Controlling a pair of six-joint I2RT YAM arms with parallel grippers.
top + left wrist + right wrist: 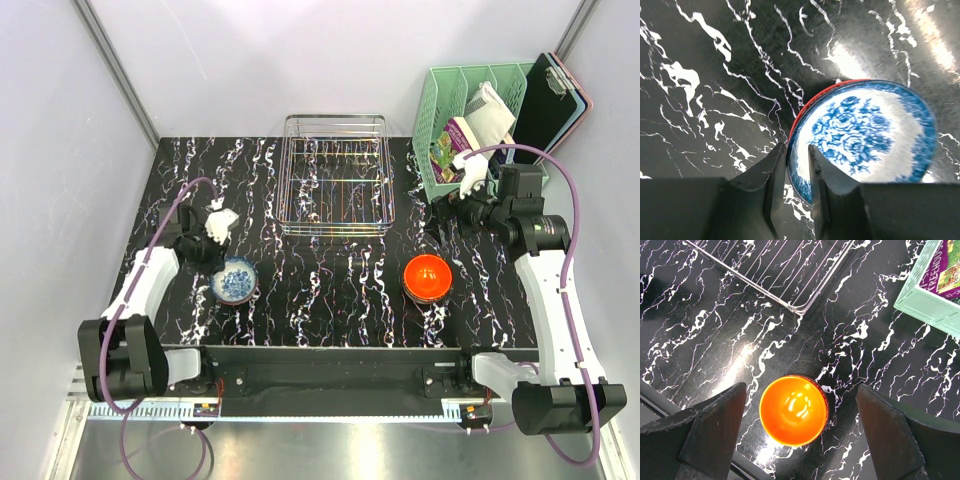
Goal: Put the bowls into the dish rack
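A blue-and-white bowl (pixel 237 279) sits at the left front of the black marbled table. My left gripper (pixel 217 266) is shut on its far-left rim. In the left wrist view the left gripper (pixel 797 155) has one finger outside and one inside the bowl (pixel 865 130), and a red edge (pixel 807 107) shows under the bowl's rim. A glossy orange-red bowl (pixel 427 278) stands at the right front. My right gripper (pixel 445 205) is open and empty, well above the table; in its wrist view the right gripper (pixel 801 390) frames that bowl (pixel 794 410) from high up. The wire dish rack (pixel 336 229) stands empty at the back centre. The other bowls are out of view.
A mint-green slotted organiser (pixel 470 120) with packets stands at the back right, and its corner shows in the right wrist view (pixel 930 300). A dark clipboard (pixel 550 100) leans at its right end. The rack's corner (pixel 797 310) lies just beyond the orange bowl. White walls close in the table.
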